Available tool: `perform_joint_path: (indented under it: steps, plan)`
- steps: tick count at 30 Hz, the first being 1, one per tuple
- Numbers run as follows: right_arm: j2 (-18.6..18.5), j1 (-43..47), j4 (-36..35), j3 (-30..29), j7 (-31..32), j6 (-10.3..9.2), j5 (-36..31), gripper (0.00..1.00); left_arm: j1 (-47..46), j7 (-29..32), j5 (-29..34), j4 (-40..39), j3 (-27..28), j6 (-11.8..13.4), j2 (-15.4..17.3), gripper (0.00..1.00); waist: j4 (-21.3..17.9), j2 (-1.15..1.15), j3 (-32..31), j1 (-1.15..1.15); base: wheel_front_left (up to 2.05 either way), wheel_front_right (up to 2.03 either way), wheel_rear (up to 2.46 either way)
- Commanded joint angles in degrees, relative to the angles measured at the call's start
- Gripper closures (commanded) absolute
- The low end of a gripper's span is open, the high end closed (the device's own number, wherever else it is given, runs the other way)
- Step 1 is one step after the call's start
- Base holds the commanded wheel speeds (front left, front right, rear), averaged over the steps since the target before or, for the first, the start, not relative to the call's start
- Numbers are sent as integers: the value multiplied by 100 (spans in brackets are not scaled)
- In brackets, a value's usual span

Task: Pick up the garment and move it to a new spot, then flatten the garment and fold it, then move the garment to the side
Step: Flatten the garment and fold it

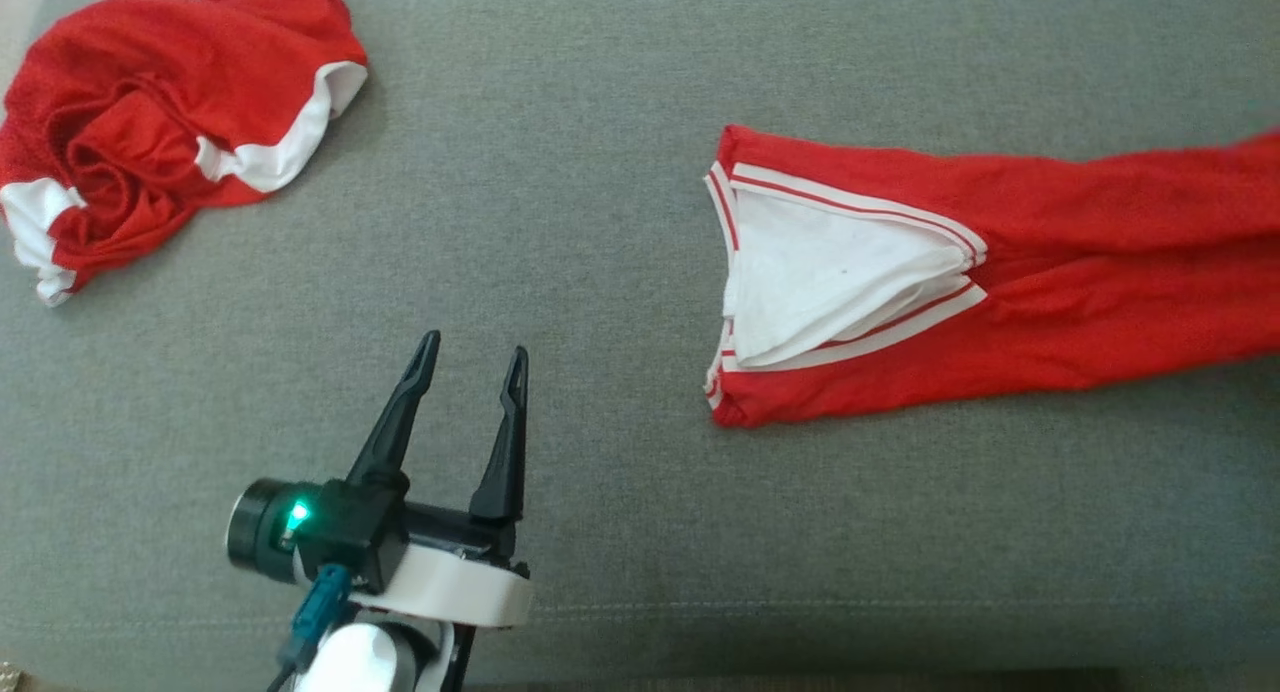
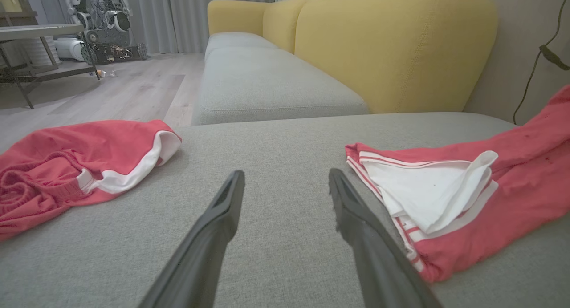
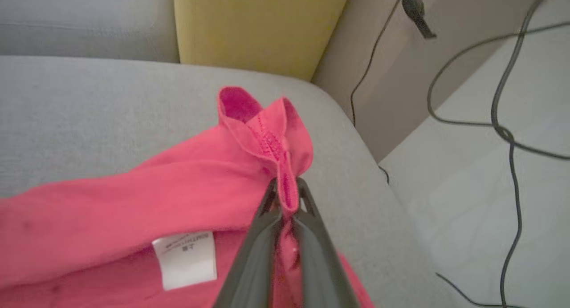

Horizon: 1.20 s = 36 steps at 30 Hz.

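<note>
A red garment [image 1: 1000,272] with white striped trim lies stretched out on the grey cushion [image 1: 600,222], its white collar flap facing left; the left wrist view has it at the right [image 2: 467,201]. My right gripper [image 3: 285,192] is shut on a pinched fold at the garment's red hem [image 3: 267,134], near the cushion's far corner, beside a white label [image 3: 187,259]. Over bare cushion left of the garment, my left gripper [image 1: 470,367] stands open and holds nothing; its fingers [image 2: 222,210] point between the two red cloths.
A second red and white garment [image 1: 170,122] lies crumpled at the far left [image 2: 80,165]. A yellow sofa back [image 2: 392,45] rises behind the cushion. Black cables [image 3: 503,99] hang past the cushion's right edge over pale floor.
</note>
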Motion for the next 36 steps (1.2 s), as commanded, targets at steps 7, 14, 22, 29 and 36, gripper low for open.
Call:
perform_joint_path:
  steps: [7,14,22,29,36]
  plan:
    - [223,163,-1260,716,414,19,207,100,-108,-35,70,-78,230,-153,-92,0,-9,0,-11,0,0,0,0]
    - [859,665,-2734,1489,734,19,705,100,-31,-35,110,-12,305,-297,-128,0,152,0,-182,0,0,0,0]
    - [1652,954,-3097,2252,734,19,932,100,11,-35,182,90,300,-438,-161,0,385,0,-337,0,0,0,0]
    - [1983,969,-2506,2934,486,19,1103,100,59,-35,177,154,363,-437,-208,0,691,0,-483,0,0,0,0]
    - [2010,1042,-2029,3321,334,19,1370,100,104,-35,203,117,529,-457,-195,0,822,0,-525,0,0,0,0]
